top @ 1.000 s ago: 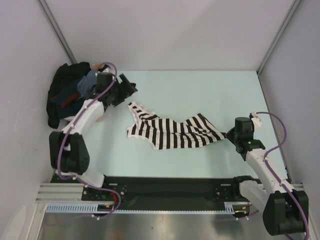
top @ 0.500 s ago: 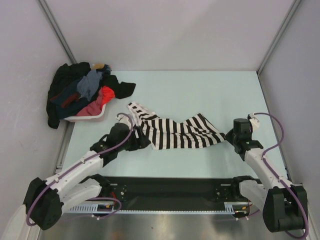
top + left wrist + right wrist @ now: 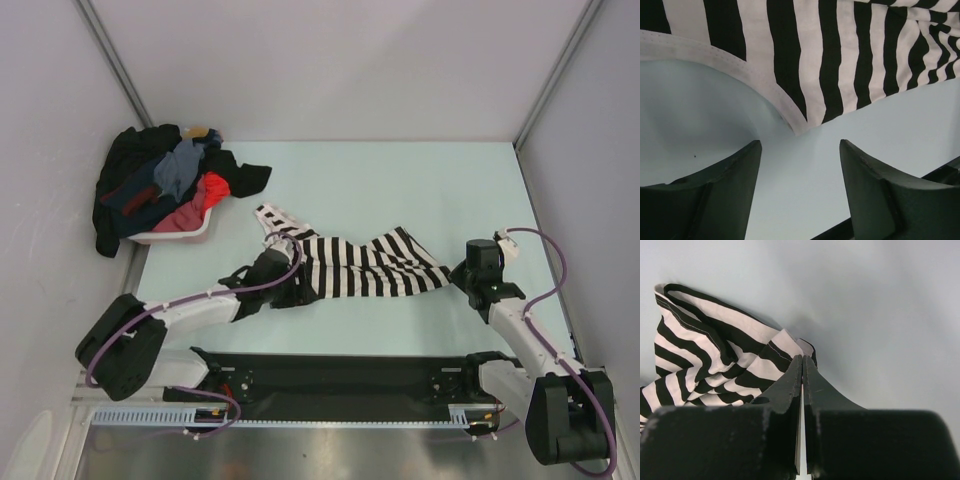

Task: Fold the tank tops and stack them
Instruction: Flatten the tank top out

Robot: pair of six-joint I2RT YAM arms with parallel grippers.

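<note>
The black-and-white striped tank top (image 3: 350, 265) lies crumpled across the middle of the table. My left gripper (image 3: 298, 292) is open and low at the top's near-left edge. In the left wrist view the gripper (image 3: 800, 150) is empty, with the top's white hem corner (image 3: 799, 127) just beyond the fingertips. My right gripper (image 3: 455, 272) is shut on the top's right corner, and the right wrist view shows the gripper (image 3: 802, 360) pinching the striped cloth (image 3: 715, 350). A dark navy garment with red trim (image 3: 132, 200) lies in the pile at the far left; its "23" is hidden.
A pale pink basket (image 3: 185, 236) at the far left holds a heap of dark, grey and red clothes (image 3: 190, 170) that spills over its rim. Grey walls close in the left, back and right. A black rail (image 3: 340, 375) runs along the near edge.
My left arm has swung from the basket down to the striped top's near-left edge, its gripper open. The right gripper has stayed shut on the right corner, hardly moving.
</note>
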